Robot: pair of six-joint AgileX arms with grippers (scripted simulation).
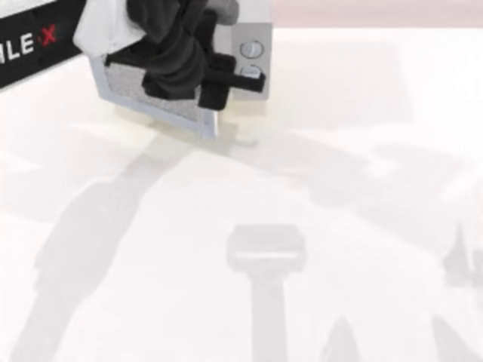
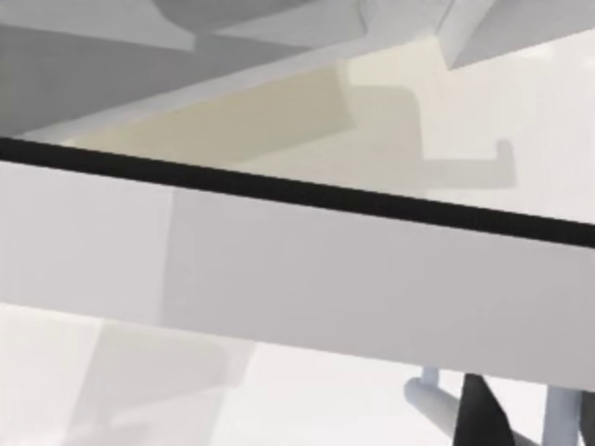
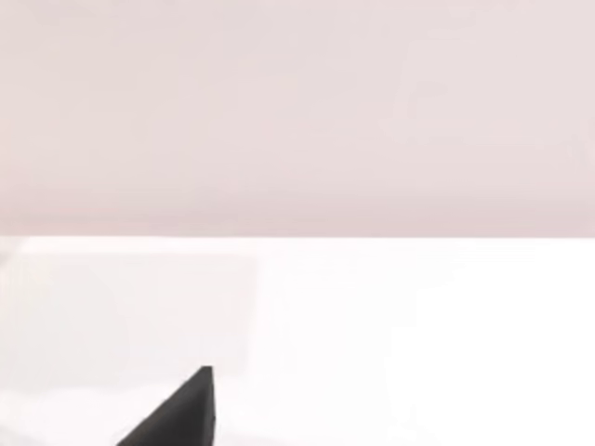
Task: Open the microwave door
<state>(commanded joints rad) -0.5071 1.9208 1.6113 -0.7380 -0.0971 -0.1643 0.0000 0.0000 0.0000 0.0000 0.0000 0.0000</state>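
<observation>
The microwave [image 1: 253,30] is being shown at the far edge of the bench [image 1: 317,196], left of centre in the top view, with its upper part cut off by the picture's edge. Its narrow side panel is being seen at the right of the box, with two round knobs [image 1: 251,50] stacked on it. The microwave door [image 1: 162,109] is being displayed swung partly out from the front: its speckled mesh window and pale frame are being seen at a slant, the free edge being pushed out toward the near side of the bench, while the other end is being kept close to the box at the left.

The left pincer [image 1: 226,81] is being held at the door's free edge, just in front of the lower knob, with the dark wrist and the white arm body being seen above it over the microwave. Its black fingers are being shown apart and not around the door's edge, so the pincer is being read as not closed on the door, though any contact is being partly hidden by the wrist. In the left wrist view, a broad pale panel with a dark strip along its edge is being shown across the frame; what it is cannot be told.

The right arm is not being seen in the top view. In the right wrist view only a dark fingertip [image 3: 181,413] is being shown over bare bench, so the state of the right pincer cannot be told.
</observation>
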